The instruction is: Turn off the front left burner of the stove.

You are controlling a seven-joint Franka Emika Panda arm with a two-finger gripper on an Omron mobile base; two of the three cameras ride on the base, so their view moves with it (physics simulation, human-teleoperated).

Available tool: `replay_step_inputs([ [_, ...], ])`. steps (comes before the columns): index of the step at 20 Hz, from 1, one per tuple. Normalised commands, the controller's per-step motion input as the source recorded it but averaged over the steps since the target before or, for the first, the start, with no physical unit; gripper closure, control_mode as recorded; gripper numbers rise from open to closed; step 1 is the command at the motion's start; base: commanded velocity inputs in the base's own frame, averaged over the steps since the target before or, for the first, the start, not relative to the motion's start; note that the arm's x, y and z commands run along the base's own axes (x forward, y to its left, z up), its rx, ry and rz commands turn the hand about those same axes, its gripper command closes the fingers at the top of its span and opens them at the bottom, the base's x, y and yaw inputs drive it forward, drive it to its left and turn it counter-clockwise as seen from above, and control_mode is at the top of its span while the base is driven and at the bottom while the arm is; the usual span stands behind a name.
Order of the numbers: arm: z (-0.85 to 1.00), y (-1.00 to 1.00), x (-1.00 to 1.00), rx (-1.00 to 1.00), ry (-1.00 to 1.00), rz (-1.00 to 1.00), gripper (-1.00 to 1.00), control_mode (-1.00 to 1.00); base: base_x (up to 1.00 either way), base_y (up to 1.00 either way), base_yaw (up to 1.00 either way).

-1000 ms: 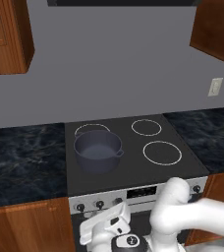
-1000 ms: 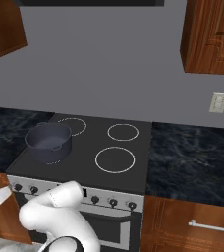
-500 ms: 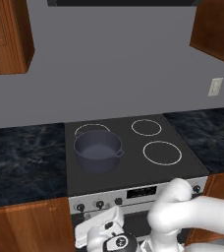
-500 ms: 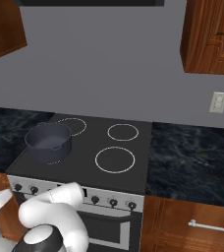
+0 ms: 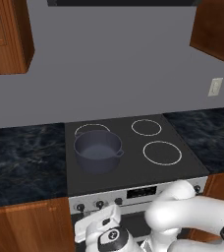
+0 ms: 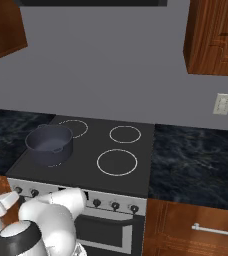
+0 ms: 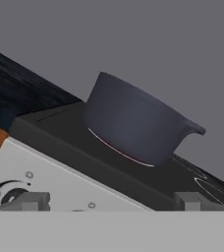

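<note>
Standing between two dark marbled stretches of tabletop (image 5: 25, 157), the stove (image 5: 133, 170) fills the middle of the kitchen, its black glass top marked with white rings. A dark grey pot (image 5: 98, 150) sits on the near left ring. The hand (image 7: 111, 203) hovers low, just before the left end of the silver panel, its fingertips (image 7: 31, 201) spread well apart and holding nothing. A dark knob (image 7: 11, 195) sits near the left fingertip; whether they touch is hard to tell.

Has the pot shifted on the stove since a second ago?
No. The pot sits on the same front left ring of the stove, just before the rear ring, as earlier.
</note>
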Motion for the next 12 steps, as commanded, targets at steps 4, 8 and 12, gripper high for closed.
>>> replay_step_inputs([
  [4,-0.31,0.19,0.38,0.0,0.0,-0.02,-1.0,-1.0,0.0,0.0,0.0],
  [8,-0.29,0.35,0.16,0.0,-0.04,0.0,-1.0,-1.0,0.0,0.0,0.0],
  [12,-0.32,0.25,0.01,0.0,-0.07,0.0,-1.0,-1.0,0.0,0.0,0.0],
])
